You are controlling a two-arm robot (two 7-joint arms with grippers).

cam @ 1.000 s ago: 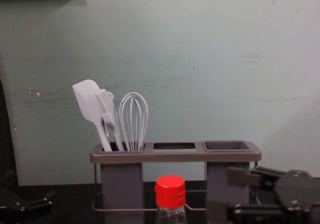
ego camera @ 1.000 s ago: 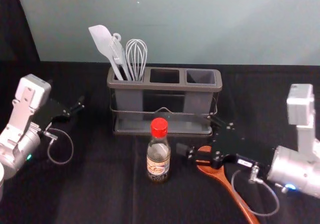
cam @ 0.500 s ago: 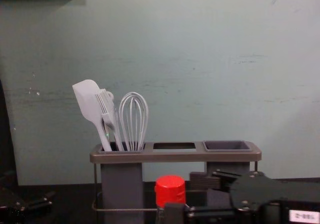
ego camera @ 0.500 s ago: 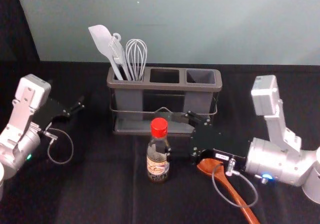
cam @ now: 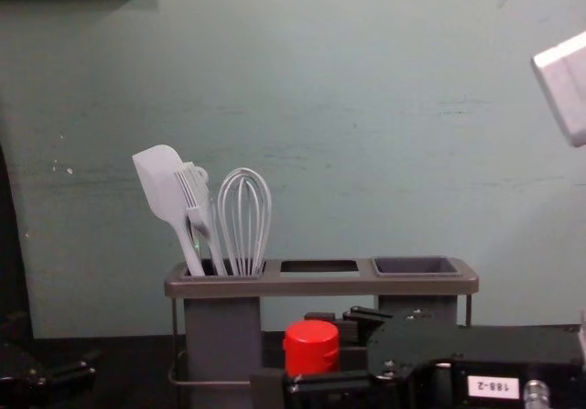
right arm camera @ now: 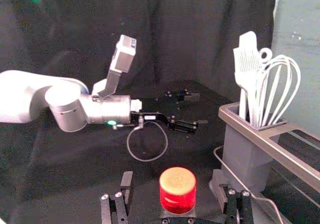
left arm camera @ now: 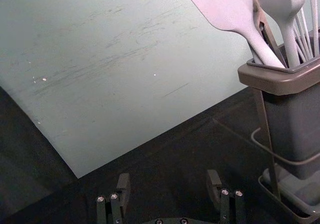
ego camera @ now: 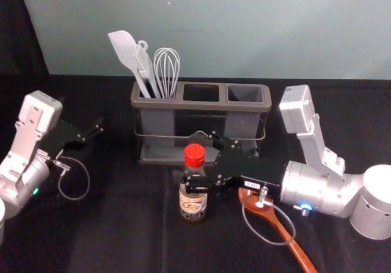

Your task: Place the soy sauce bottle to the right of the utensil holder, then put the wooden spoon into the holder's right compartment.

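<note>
On the dark table, 12 o'clock pointing to the wall, the holder stands at 12 from the bottle. The right gripper reaches in from 3 o'clock, jaws spread around the upright bottle near its cap, a gap on each side. The left gripper is parked at about 10 o'clock from the bottle, well apart, jaws spread. The spoon lies at about 4 from the bottle, its handle running toward 4 or 5. In the holder's 9 o'clock compartment stand the spatula, whisk and, between them, the brush.
</note>
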